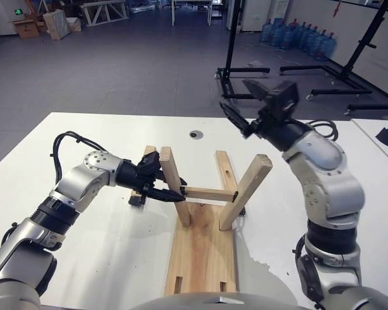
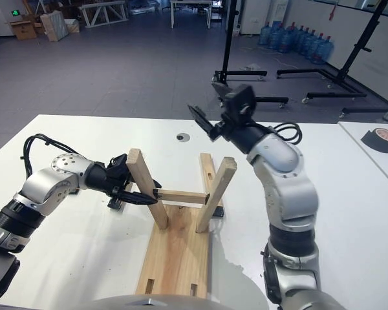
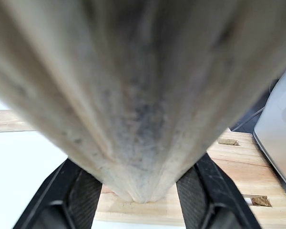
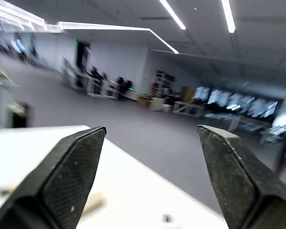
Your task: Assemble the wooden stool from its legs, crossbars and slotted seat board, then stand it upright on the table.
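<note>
At the lower centre of the left eye view, the long pale slotted wooden seat board point(image 1: 204, 258) lies flat on the white table point(image 1: 84, 258), its two near slots unfilled. Two square pale wooden legs stand at its far end, mid-frame: the left-hand leg point(image 1: 169, 166) and the right-hand leg point(image 1: 249, 187). Both lean, and a thin wooden crossbar point(image 1: 210, 194) joins them. The left gripper point(image 1: 171, 188) is pinched on the left-hand leg about halfway up. In the left wrist view its black fingers point(image 3: 81, 195) sit either side of the wood. Beyond, more wooden pieces point(image 1: 226, 169) lie flat on the table. Right of centre in the upper frame, the right gripper point(image 1: 244, 103) is raised high, spread wide and holding nothing.

The parts look like light, rigid softwood, not slippery but probably loose in their joints, so the half-frame may rack or tip. I judge the safest hold is across a leg's flat faces, near the crossbar joint, pressing straight down into the slot.
</note>
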Motion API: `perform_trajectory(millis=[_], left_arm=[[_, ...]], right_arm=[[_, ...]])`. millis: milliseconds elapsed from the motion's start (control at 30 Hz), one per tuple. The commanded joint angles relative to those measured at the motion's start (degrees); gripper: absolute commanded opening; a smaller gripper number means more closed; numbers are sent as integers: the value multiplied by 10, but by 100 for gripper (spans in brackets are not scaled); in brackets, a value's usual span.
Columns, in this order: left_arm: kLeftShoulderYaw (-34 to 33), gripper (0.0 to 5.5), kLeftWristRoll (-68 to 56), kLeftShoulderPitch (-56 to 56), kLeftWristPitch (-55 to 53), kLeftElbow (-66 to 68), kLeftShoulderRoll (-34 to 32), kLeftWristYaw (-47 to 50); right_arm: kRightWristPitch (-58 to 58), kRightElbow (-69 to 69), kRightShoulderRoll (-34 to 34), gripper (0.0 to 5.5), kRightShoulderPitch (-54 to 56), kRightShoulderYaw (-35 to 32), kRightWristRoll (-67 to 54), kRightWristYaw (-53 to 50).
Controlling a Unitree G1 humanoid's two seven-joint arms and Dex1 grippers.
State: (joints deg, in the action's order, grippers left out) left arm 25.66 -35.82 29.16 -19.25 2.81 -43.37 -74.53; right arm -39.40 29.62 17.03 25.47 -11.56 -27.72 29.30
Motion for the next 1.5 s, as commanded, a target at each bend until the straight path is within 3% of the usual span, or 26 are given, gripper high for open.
perform_trajectory(millis=[33,200,400,533,833,1333,1500], left_arm=[[112,202,139,-147,-70,17,-34,51],[114,202,145,-146,-67,13,-40,51],[120,202,148,-140,-65,9,-53,39],[134,202,162,-115,-60,20,-48,24],[155,202,180,-74,-48,39,-40,0],[190,202,226,-45,-14,75,-18,-18],[190,202,233,-43,4,96,-2,1]], right_arm=[[-144,-60,94,354,-104,-245,-369,125],[-191,-84,124,354,-217,-270,-481,165],[-179,-44,95,354,-202,-145,-473,143],[-149,-55,100,354,-159,-32,-383,172],[-86,-59,101,354,-83,151,-238,232],[-61,-139,83,354,15,314,-115,340],[-49,-142,85,354,23,332,-88,359]])
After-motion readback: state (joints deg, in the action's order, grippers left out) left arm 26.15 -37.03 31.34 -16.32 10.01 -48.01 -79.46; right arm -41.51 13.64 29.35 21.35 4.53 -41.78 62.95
